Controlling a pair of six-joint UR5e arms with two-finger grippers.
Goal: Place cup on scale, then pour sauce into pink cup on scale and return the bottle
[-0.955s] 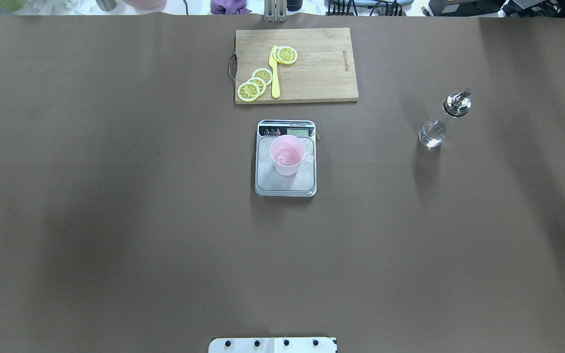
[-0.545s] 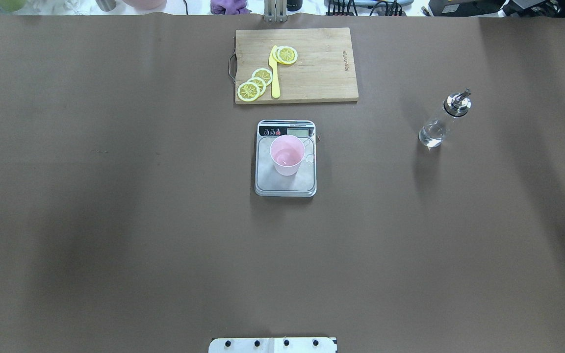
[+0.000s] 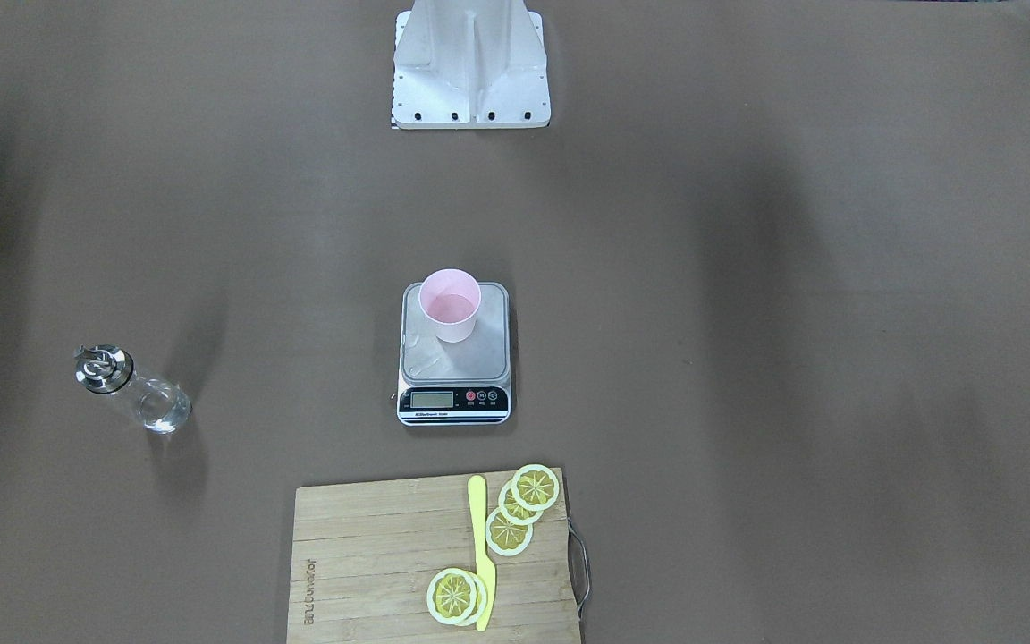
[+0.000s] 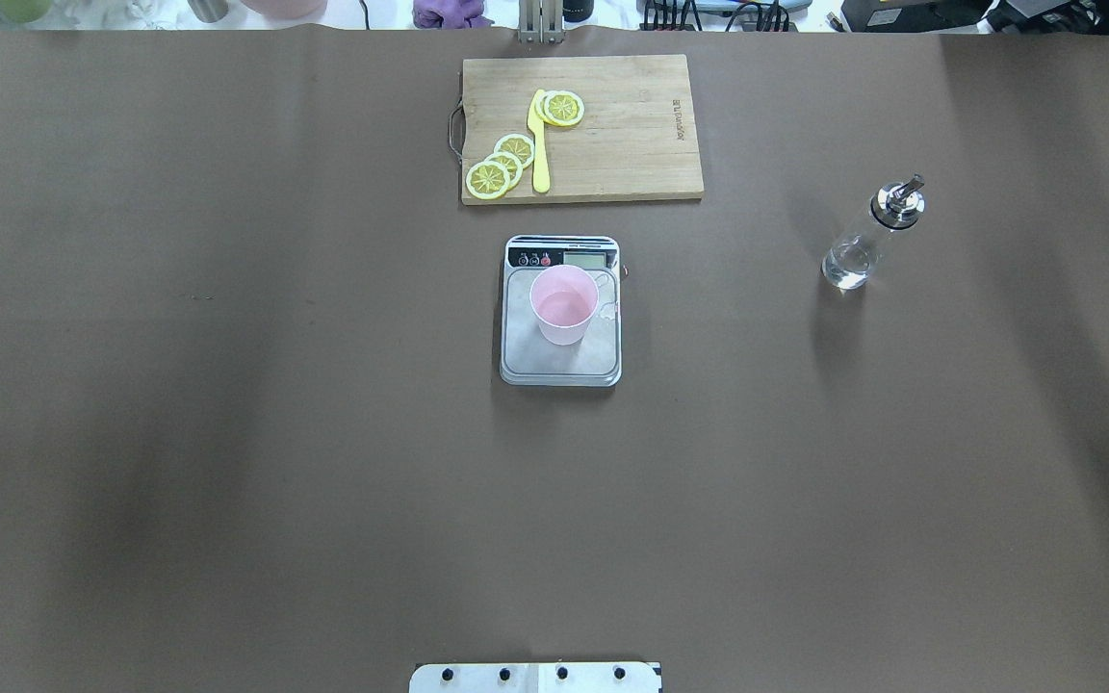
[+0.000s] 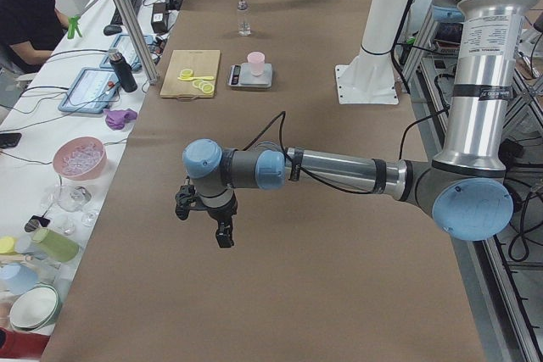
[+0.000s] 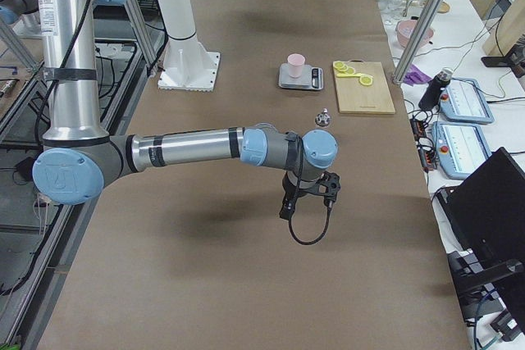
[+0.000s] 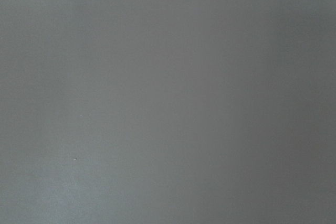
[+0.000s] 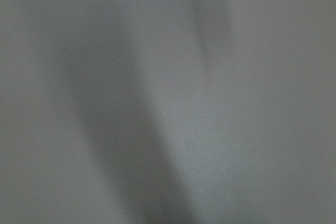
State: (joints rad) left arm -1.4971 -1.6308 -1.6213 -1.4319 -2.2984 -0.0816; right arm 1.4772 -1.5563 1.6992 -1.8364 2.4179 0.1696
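Whether left tool [image 5: 204, 219] or right tool [image 6: 308, 201] gapes, unclear.

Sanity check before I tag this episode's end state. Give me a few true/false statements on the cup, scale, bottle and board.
1. The cup stands on the scale. True.
2. The bottle sits on the cutting board. False: it stands on the table, apart from the scale, towards the robot's right.
3. The cup lies tipped on its side. False: it is upright, mouth up.
4. A yellow knife lies on the cutting board beside lemon slices. True.
5. The scale's display strip is on the side towards the cutting board, away from the robot. True.
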